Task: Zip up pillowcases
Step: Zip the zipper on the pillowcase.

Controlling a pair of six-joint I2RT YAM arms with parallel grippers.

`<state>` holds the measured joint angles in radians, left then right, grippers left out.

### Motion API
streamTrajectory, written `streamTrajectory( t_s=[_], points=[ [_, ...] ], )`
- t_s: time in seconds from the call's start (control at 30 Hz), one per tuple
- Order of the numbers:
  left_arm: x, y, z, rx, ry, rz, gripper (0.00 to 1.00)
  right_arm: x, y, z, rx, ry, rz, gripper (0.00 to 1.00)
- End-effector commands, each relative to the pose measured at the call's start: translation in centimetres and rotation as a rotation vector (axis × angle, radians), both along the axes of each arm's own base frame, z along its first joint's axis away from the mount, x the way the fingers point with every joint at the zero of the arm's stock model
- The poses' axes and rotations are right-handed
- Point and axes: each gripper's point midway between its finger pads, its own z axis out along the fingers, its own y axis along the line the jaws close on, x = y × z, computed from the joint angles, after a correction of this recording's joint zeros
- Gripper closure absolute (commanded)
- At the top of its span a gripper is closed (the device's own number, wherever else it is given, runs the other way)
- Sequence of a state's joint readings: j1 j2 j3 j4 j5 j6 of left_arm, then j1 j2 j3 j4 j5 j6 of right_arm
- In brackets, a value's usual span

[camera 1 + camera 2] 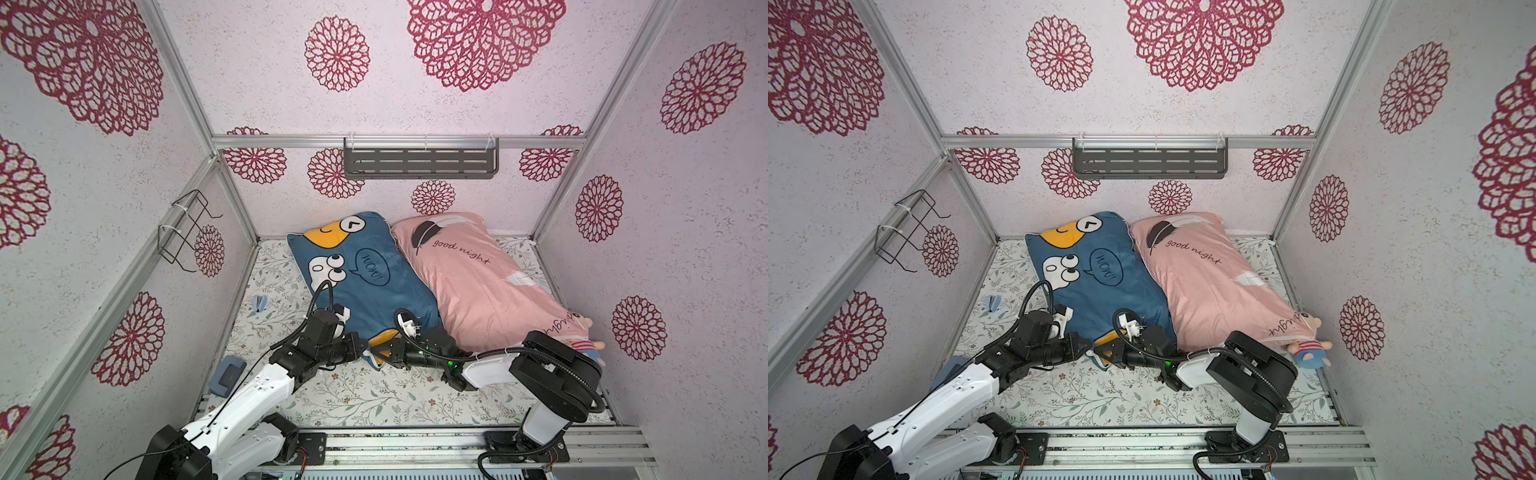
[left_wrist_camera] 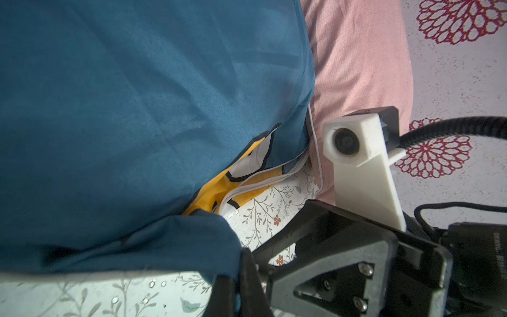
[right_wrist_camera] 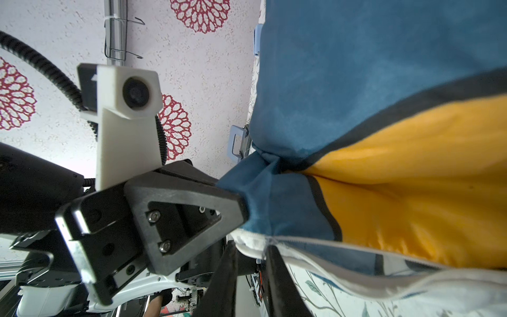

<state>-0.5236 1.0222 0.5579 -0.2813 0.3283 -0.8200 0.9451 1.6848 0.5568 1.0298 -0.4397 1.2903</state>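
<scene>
The blue pillowcase (image 1: 374,291) (image 1: 1113,291) and the pink pillowcase (image 1: 478,282) (image 1: 1212,282) lie side by side on the floral sheet (image 1: 374,399). Both grippers meet at the blue one's near edge. My left gripper (image 1: 363,351) (image 2: 238,277) is shut, pinching a fold of blue fabric (image 3: 255,192) at the corner. My right gripper (image 1: 376,353) (image 3: 251,247) is closing its narrow jaws round the white zipper end (image 3: 255,243) of the blue pillowcase (image 3: 356,68). From there the zipper line gapes open along the edge, over yellow fabric (image 3: 411,164). The pink pillowcase's zipper is hidden.
A plush doll (image 1: 590,345) (image 1: 1308,353) lies by the right wall behind my right arm. A blue-grey pad (image 1: 226,374) and a small blue clip (image 1: 260,303) lie at the left of the sheet. A wire rack (image 1: 187,228) and a grey shelf (image 1: 419,160) hang on the walls.
</scene>
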Motion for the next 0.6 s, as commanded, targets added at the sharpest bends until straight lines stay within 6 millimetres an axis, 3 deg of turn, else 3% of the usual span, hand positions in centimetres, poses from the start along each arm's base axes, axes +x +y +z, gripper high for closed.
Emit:
streamTrajectory(
  t_s=[0.0,0.2,0.57],
  points=[
    [0.49,-0.32,0.71,-0.027,-0.023,-0.002,1.0,0.35,0.35,1.51,0.033,-0.054,0.0,0.78],
    [0.5,-0.34,0.92,-0.03,-0.026,-0.001,1.0,0.49,0.45,0.65,0.004,-0.044,-0.002,0.78],
    [0.47,-0.41,0.96,-0.033,-0.027,-0.007,1.0,0.72,0.89,1.04,0.008,-0.054,0.0,0.82]
  ],
)
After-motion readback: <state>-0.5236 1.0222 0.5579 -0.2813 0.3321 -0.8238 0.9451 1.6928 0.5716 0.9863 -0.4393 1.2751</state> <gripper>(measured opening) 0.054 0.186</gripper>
